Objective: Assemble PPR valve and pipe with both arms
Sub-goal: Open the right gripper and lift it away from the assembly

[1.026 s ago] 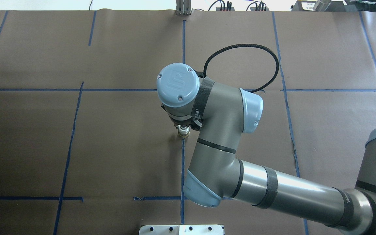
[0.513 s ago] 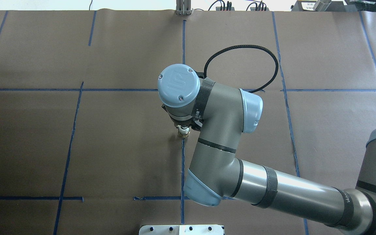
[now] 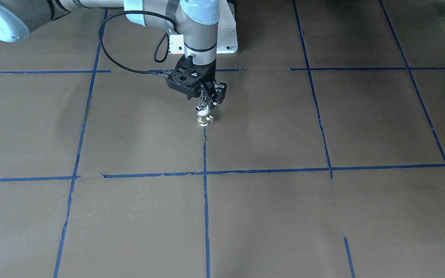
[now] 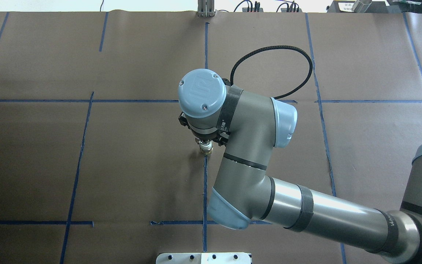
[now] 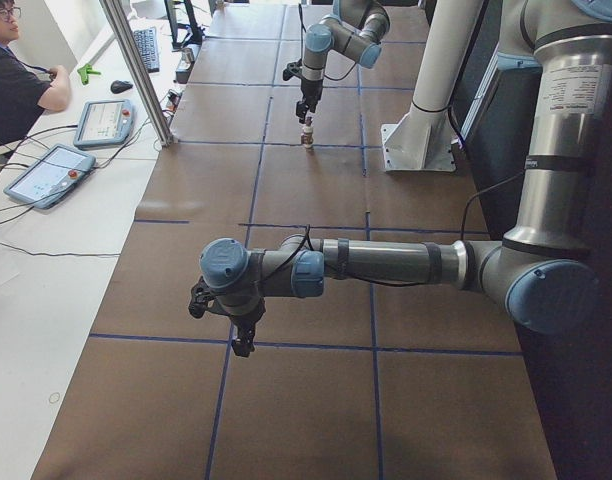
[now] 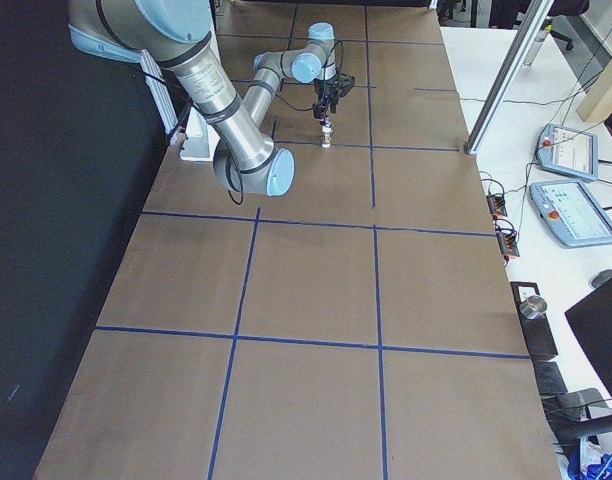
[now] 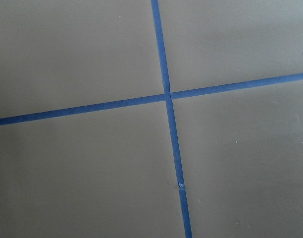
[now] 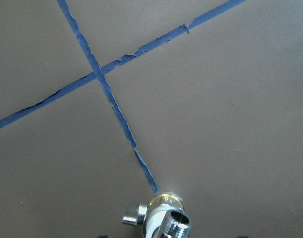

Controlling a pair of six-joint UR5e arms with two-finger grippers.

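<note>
The PPR valve stands upright on the brown table at a blue tape line, white ends and a brass band. The chrome pipe sits on top of it. My right gripper reaches straight down and is opening to let go of the pipe. In the overhead view the valve peeks out below the right wrist. The right wrist view shows the pipe's threaded open end and the brass ring at the bottom edge. My left gripper hangs well above bare table far from them; I cannot tell if it is open or shut.
The white pedestal base stands just behind the right gripper. A black cable loop arcs off the right wrist. An operator, control tablets and a metal post are along the far table edge.
The right gripper has opened wider over the valve. The valve and pipe stay in place.
</note>
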